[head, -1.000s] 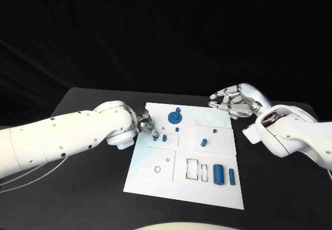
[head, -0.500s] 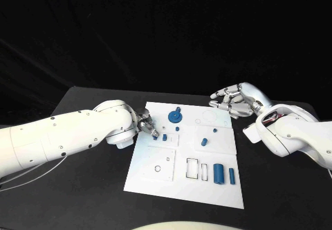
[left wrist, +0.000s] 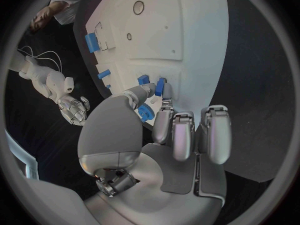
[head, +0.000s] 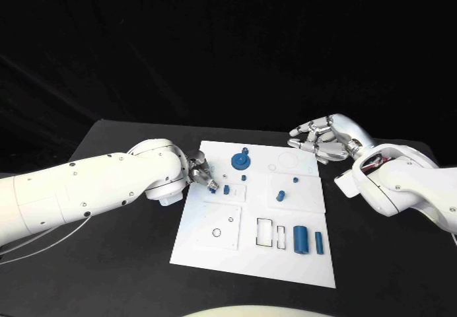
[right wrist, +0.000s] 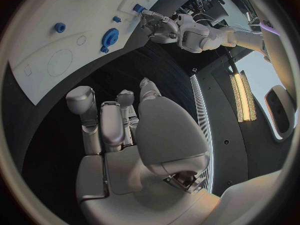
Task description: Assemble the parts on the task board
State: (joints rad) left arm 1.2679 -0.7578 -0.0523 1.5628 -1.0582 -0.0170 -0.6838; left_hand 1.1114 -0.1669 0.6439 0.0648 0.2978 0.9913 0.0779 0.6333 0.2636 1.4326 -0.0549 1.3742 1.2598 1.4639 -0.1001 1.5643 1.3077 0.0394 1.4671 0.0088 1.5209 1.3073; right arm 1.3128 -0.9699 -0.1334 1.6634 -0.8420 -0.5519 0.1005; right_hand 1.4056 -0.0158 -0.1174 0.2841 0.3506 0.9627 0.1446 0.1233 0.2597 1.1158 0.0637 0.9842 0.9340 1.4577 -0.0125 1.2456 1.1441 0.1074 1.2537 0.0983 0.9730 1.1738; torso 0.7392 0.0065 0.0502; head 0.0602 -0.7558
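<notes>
Table: black table point(head: 114, 264) under a dark backdrop on my head feed; the white task board point(head: 238, 264) lies in the middle of the frame, tilted a little.
Board, upper part: I see a round blue gear-like part point(head: 241, 160) near the top centre, with a small blue peg point(head: 245, 177) just below it and another small blue piece point(head: 295, 179) to the right.
Board, middle: a small blue part point(head: 281, 195) sits right of centre; a short blue piece point(head: 226, 189) stands in an outlined square at the left.
Board, lower right: two upright blue blocks, the wider one point(head: 301, 240) just beside the slimmer one point(head: 318, 242), next to two outlined rectangles.
Left hand: my left hand point(head: 200, 173) is at the board's left edge, left of centre in the frame. On the left wrist feed it pinches a small blue part point(left wrist: 160, 87) between thumb and a fingertip, over the board; the other fingers point(left wrist: 215, 135) lie straight, side by side.
Right hand: my right hand point(head: 322, 140) hangs above the board's upper right corner, fingers curled inward, nothing in them, touching nothing.
Hard to tell: whether the pinched part touches the board; the arm covers much of the left hand on the head feed.
</notes>
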